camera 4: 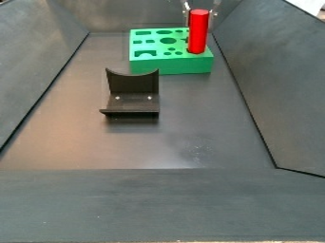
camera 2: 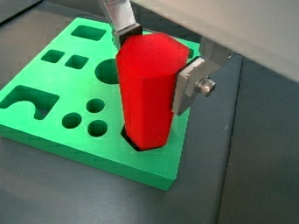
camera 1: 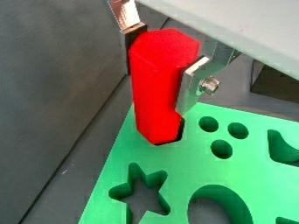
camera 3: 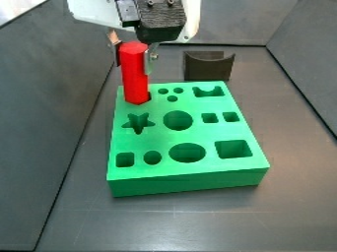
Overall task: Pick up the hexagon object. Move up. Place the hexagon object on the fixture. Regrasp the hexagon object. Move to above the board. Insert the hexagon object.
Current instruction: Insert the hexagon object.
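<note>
Hexagon object [camera 2: 145, 92]: bright red faceted peg, upright, lower end just over a corner hole of the board; seen so in both side views [camera 3: 133, 71].
Gripper [camera 2: 159, 54]: above that board corner, silver fingers [camera 2: 193, 80] closed on the peg's upper part, one plate on each side.
Board [camera 3: 198, 169]: green slab, flat on the dark floor, with star, round, oval and square cut-outs.
Fixture [camera 4: 128, 93]: dark notched block, well apart from the board, bare.
</note>
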